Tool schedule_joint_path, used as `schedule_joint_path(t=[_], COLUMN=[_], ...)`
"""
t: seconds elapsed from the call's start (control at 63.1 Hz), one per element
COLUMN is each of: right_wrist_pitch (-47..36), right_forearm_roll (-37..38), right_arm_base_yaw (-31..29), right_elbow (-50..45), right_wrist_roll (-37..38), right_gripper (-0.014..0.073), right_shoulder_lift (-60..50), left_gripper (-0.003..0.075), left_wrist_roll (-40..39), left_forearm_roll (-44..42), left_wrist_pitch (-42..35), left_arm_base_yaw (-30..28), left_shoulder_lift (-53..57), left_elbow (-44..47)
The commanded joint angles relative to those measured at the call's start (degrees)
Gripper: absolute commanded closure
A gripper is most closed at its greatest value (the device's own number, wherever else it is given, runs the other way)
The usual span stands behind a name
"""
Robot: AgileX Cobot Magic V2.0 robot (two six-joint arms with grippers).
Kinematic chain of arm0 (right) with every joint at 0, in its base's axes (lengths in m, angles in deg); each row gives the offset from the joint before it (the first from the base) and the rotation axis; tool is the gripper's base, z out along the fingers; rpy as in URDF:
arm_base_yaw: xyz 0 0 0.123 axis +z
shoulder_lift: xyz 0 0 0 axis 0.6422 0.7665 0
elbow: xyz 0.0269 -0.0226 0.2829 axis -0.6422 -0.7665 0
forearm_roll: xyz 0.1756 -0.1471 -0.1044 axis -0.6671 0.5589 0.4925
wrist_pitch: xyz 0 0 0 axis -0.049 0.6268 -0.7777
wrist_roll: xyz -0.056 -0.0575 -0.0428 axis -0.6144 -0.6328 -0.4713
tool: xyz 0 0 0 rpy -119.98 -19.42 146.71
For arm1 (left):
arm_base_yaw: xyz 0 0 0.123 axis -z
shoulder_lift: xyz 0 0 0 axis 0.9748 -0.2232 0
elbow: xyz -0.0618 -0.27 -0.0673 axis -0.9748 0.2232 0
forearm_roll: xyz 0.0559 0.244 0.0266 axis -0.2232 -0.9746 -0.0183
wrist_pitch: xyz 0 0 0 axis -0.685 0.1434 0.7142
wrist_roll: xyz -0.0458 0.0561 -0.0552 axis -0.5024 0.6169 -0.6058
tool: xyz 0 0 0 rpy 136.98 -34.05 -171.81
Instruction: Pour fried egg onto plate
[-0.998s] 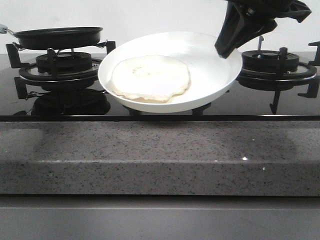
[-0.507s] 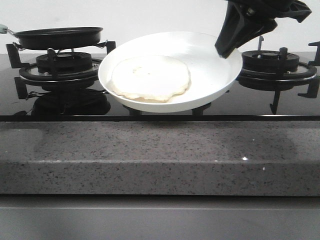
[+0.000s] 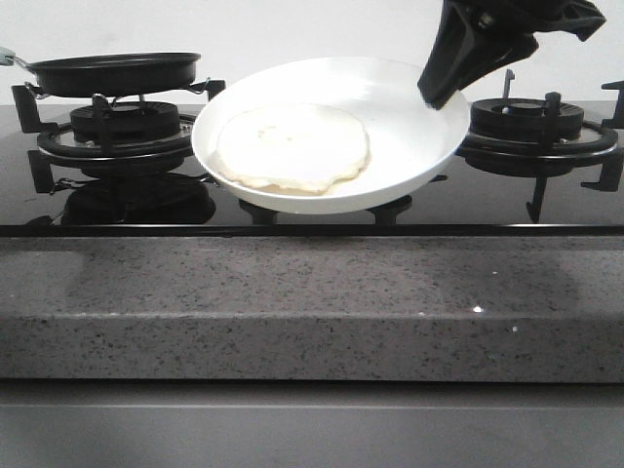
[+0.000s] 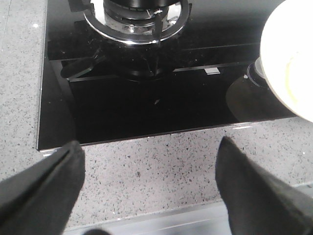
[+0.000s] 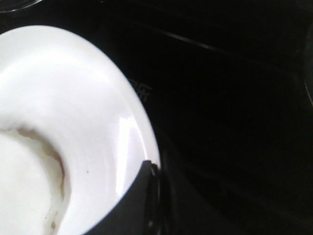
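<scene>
Fried egg lies in the plate, gripped at two o'clock by the right end effector; left end effector gapes wide.

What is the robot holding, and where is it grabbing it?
The right tool holds the plate by its far right rim, with the fried egg on it. The left tool is open, holding nothing.

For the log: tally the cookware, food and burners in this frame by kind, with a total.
Plates: 1, plate, white, held at its rim by the right hand
Fried eggs: 1, fried egg, on the plate
Frying pans: 1, frying pan, black, on the left burner
Burners: 2, left burner, right burner
Total: 5
</scene>
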Motion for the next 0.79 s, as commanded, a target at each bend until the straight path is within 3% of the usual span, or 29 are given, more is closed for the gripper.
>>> schedule_joint_path(t=[0.0,0.269,0.776], right_wrist_pitch=[-2.8,3.9,9.1], right_forearm_roll=[-2.2,-4.9,-6.2], right_arm_base_yaw=[-1.1,-6.9,-7.6], right_elbow=[4.4,15.8,33.5], right_wrist_roll=[1.7,6.6,7.9], right_gripper=[0.0710,0.0710,0.0710], right_shoulder_lift=[-2.0,3.4,21.4], left_gripper=[0.0174,0.0174,0.0174], left_wrist_roll=[-0.6,-0.6,-0.6], left_forearm_roll=[1.1,1.1,1.1], left_wrist_pitch=[-4.7,-5.7,-5.7], left_arm_base_yaw=[0.5,0.5,0.5], left_shoulder_lift=[0.1,0.1,0.1], left_elbow=[-1.5,-1.5,-1.5])
